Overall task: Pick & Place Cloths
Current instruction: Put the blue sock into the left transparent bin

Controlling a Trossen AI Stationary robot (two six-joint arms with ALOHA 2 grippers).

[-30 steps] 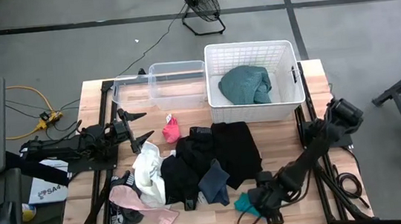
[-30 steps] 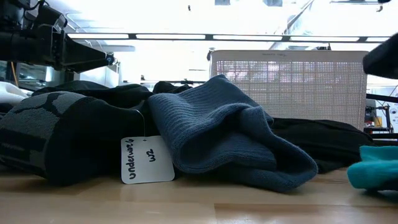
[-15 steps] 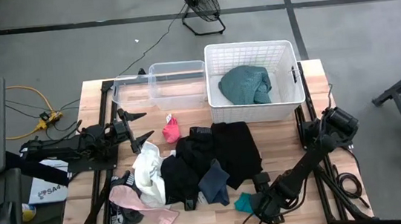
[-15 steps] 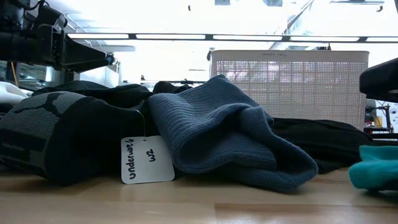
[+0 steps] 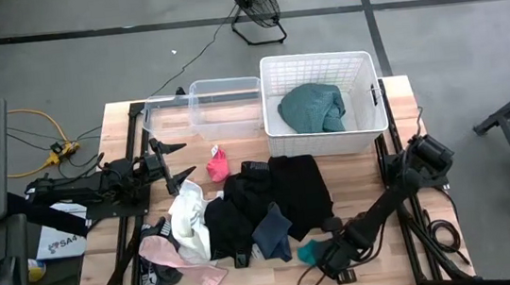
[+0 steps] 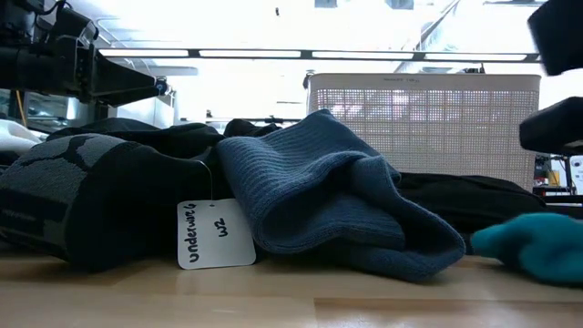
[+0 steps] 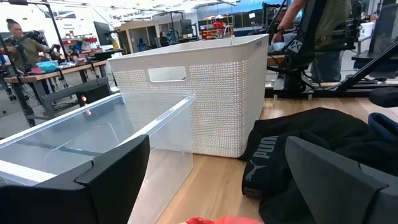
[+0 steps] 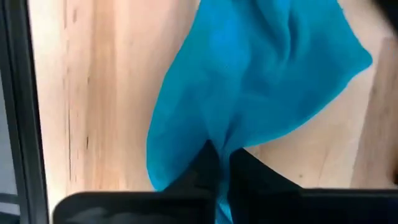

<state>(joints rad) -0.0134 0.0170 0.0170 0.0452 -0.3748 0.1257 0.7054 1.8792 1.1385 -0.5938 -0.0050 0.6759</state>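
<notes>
Now the right claw (image 5: 329, 260) is low at the near right of the desk (image 5: 408, 240), pinched on a teal cloth (image 5: 310, 251); in the right wrist view its fingers (image 8: 214, 168) meet with the fabric gathered between them and the rest of the cloth fanned out over bare wood. From table height that cloth (image 6: 526, 244) looks barely clear of the desk, if at all. The other cloths lie in a heap (image 5: 243, 210) across the middle: black ones, a navy knit (image 6: 328, 191) with a paper tag (image 6: 215, 233) in front of it, white and pink ones to the left. One green cloth (image 5: 312, 108) already sits in the white basket (image 5: 271, 70) at the far right, beside a clear bin (image 5: 195, 94).

The left claw (image 5: 170, 164) waits spread wide at the left edge, pointing toward bin and basket.

I judge the grip to be thin: only a small fold seems caught, so a quick lift or swing could let the cloth slip out. It lies just beside the navy and black pieces, so a trailing edge might snag one and drag it along. The way to the basket crosses the heap, and a low pass could sweep cloths off the desk.
</notes>
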